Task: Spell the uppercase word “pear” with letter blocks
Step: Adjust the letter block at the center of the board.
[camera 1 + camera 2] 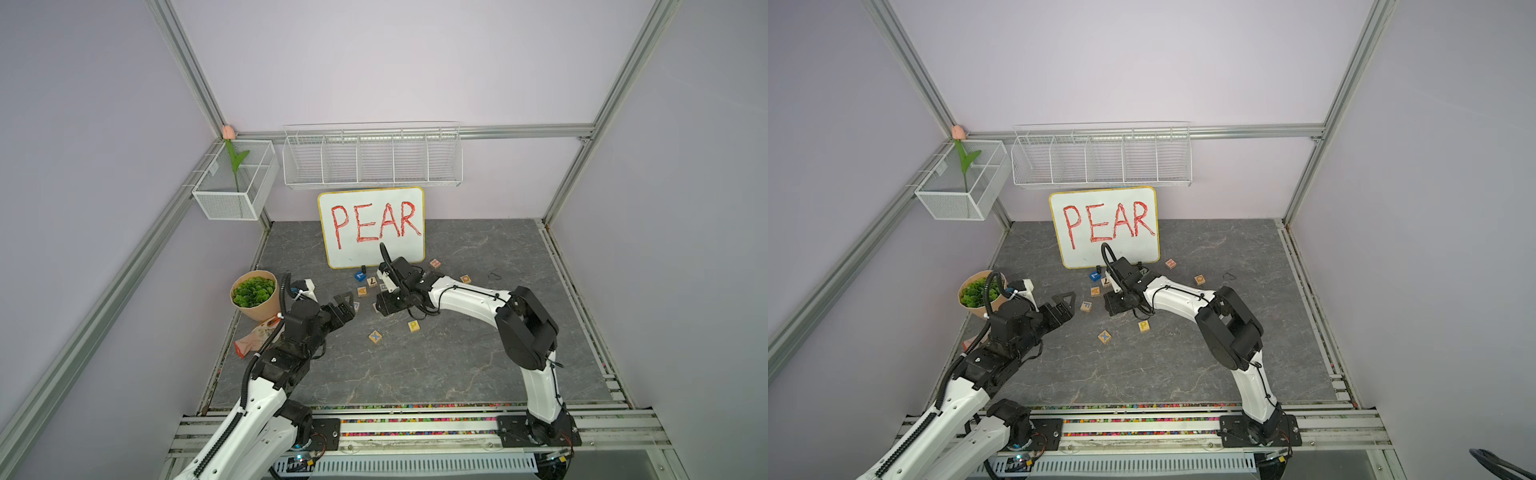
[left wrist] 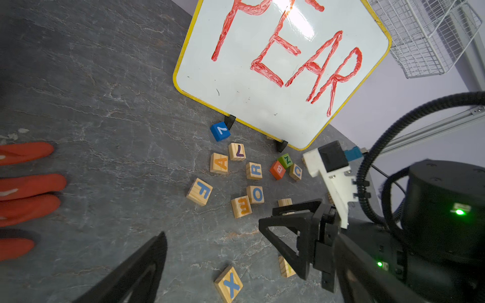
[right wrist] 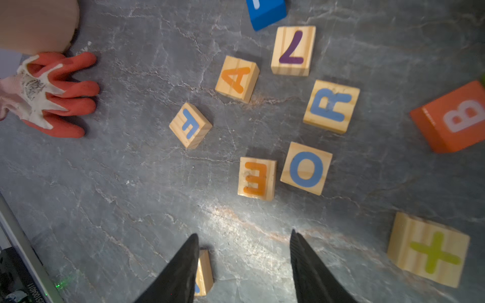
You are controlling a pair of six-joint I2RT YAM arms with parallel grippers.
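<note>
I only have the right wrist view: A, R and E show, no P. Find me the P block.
Observer: In both top views the P block lies apart from that cluster, nearer the robot's base than the right pincer.
Operator: Name its closest neighbour.
Observer: The X block, on its left-arm side, not touching.
Operator: Report the left arm.
Observer: The left pincer is open, holding nothing, near the F block.
</note>
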